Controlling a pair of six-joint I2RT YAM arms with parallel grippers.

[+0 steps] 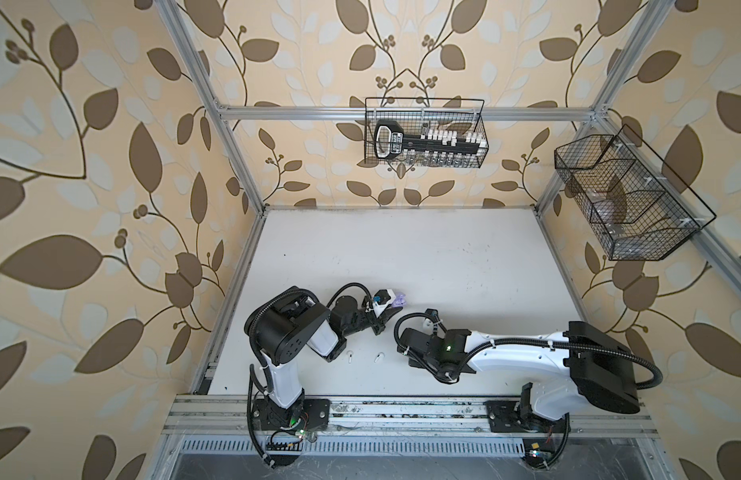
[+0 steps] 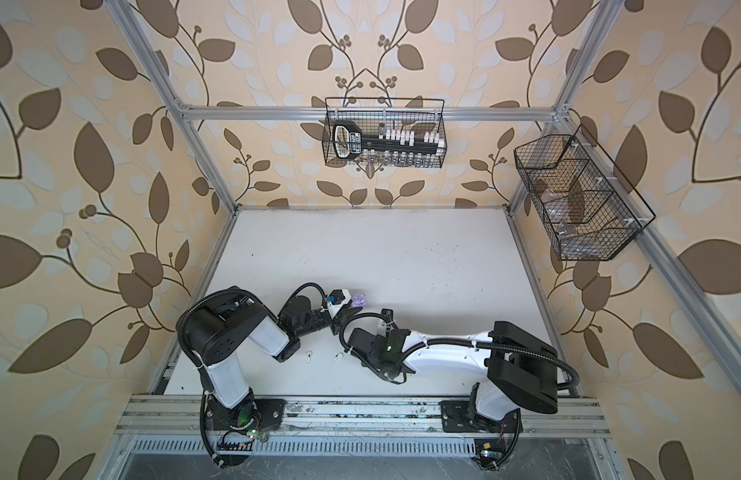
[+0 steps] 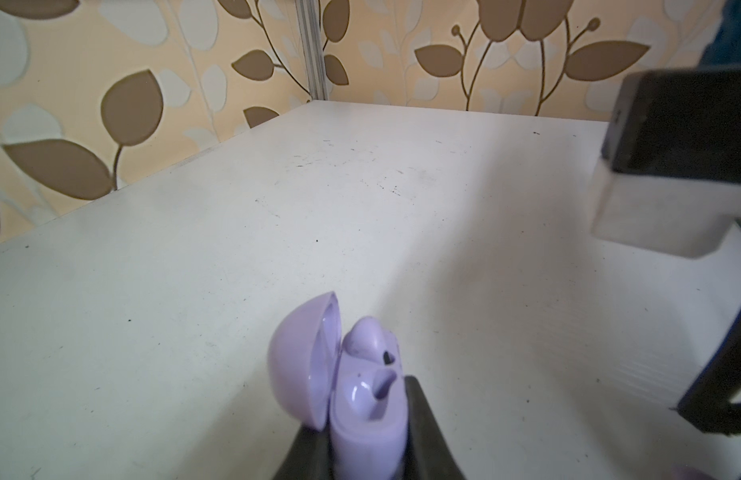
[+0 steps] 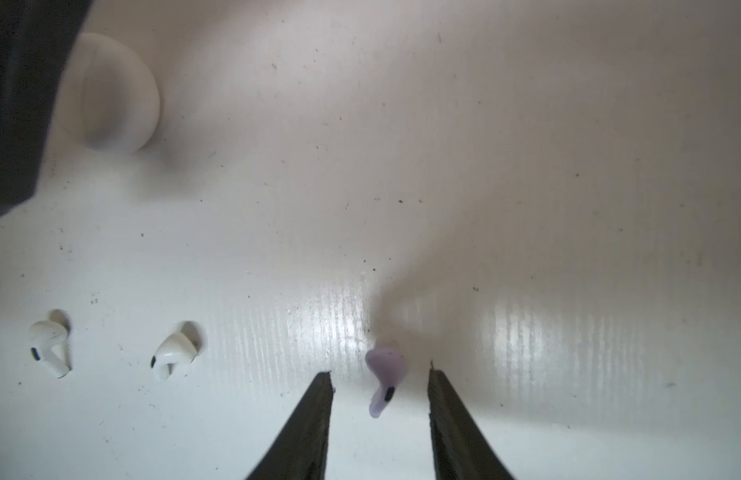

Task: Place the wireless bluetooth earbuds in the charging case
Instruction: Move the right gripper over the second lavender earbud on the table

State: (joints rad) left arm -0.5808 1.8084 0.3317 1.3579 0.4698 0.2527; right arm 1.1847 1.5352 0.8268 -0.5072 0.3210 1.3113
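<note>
My left gripper [image 3: 366, 419] is shut on the body of a lavender charging case [image 3: 360, 415], held up off the table with its lid [image 3: 302, 357] open. One lavender earbud [image 3: 366, 336] sits in it, beside an empty socket. In both top views the case [image 1: 398, 300] [image 2: 358, 300] is at mid-table. On the table a second lavender earbud [image 4: 386, 370] lies between the fingertips of my right gripper [image 4: 380, 373]. That gripper is open, with a gap on each side. Two white earbuds [image 4: 48, 343] [image 4: 173, 349] lie nearby, also seen in a top view [image 1: 350, 356] [image 1: 379, 356].
A round white case [image 4: 115, 95] rests on the table, partly hidden by the left arm. Wire baskets hang on the back rail [image 1: 424, 133] and the right rail [image 1: 626, 199]. Both arm bases stand on the front rail [image 1: 402, 411].
</note>
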